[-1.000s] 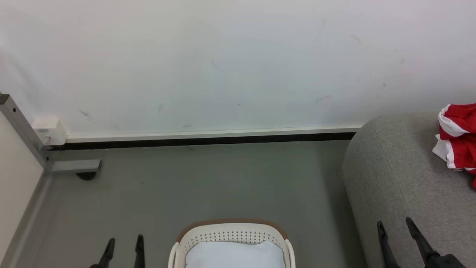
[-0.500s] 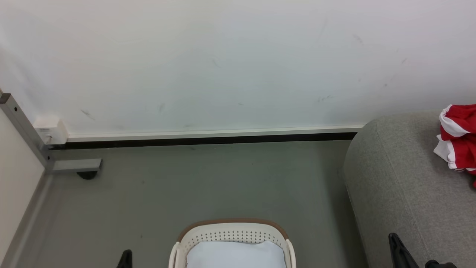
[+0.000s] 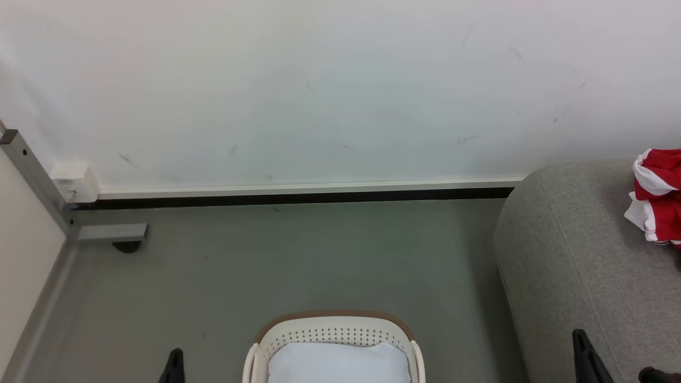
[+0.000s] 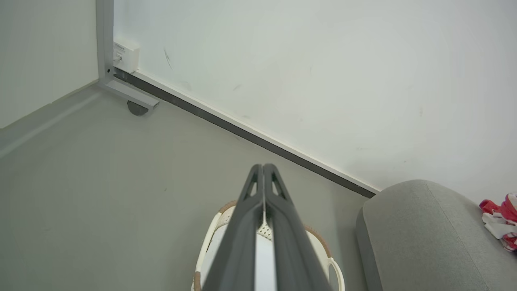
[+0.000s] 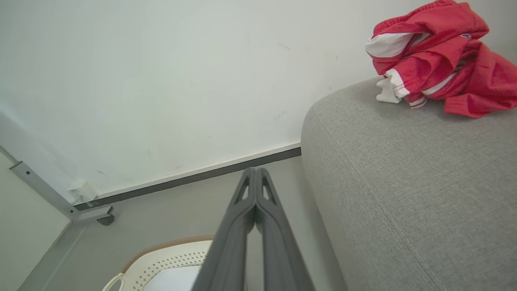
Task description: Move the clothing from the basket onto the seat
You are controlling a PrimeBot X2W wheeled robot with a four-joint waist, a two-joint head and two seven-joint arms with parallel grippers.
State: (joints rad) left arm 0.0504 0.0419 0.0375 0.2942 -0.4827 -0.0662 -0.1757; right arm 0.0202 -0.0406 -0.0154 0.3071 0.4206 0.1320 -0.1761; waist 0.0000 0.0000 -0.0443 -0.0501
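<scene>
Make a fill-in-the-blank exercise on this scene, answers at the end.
The crumpled ____ jersey clothing with white trim lies on the large grey fabric seat.
The oval white perforated plastic basket with a brown rim stands on the grey ____.
The left gripper and the right gripper are both ____, holding nothing.
Answers: red; floor; shut.

A scuffed white wall (image 3: 319, 90) meets a grey floor (image 3: 298, 255) along a dark skirting strip (image 3: 298, 198).

We note: grey floor (image 3: 319, 255) carries basket (image 3: 332, 317), with seat (image 3: 574, 266) standing near it; red clothing (image 3: 659, 197) lies heaped atop seat.
</scene>
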